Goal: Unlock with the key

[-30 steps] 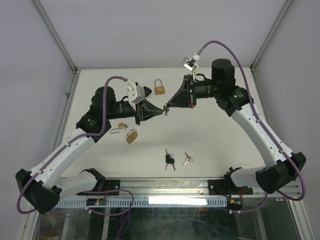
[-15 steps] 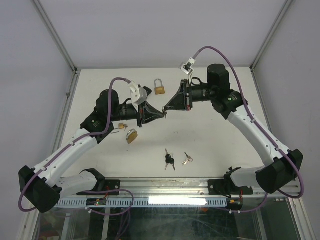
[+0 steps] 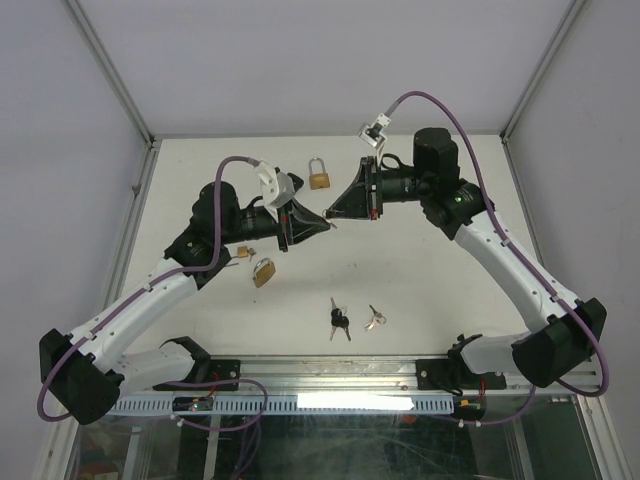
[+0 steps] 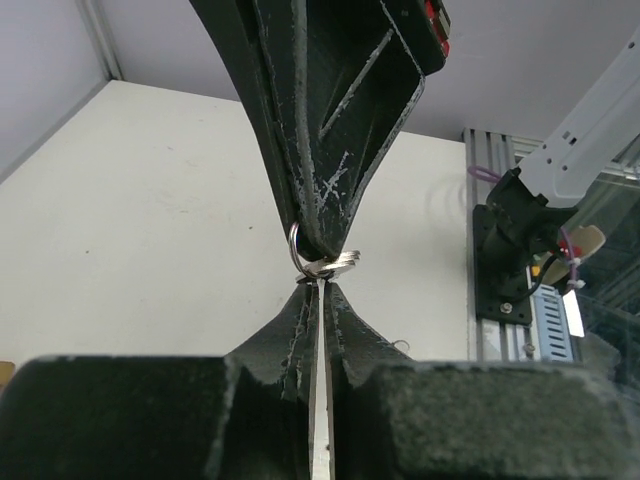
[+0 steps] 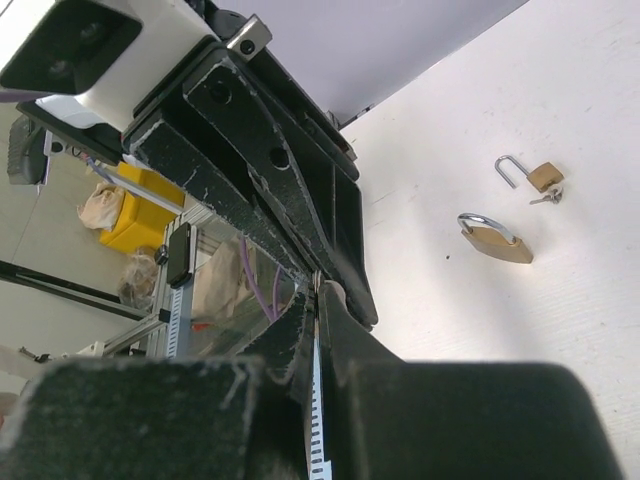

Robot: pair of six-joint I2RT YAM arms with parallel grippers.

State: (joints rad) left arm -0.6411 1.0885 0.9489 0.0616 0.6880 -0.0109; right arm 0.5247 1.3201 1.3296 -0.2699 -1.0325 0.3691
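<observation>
Both grippers meet in mid-air over the table's middle. My left gripper is shut on a thin silver key, seen edge-on between its fingers in the left wrist view. The key's ring hangs at my right gripper's tips, which are shut on it. In the right wrist view my right gripper is closed with the left gripper's fingers just beyond it. A shut brass padlock lies on the table below, also in the right wrist view.
An open brass padlock with a key in it lies left of the shut one, also in the right wrist view. A third padlock stands at the back. Two key bunches lie near the front rail.
Both arms have shifted slightly, the left one forward and the right wrist turned; the two gripper tips stay joined at the key and ring.
</observation>
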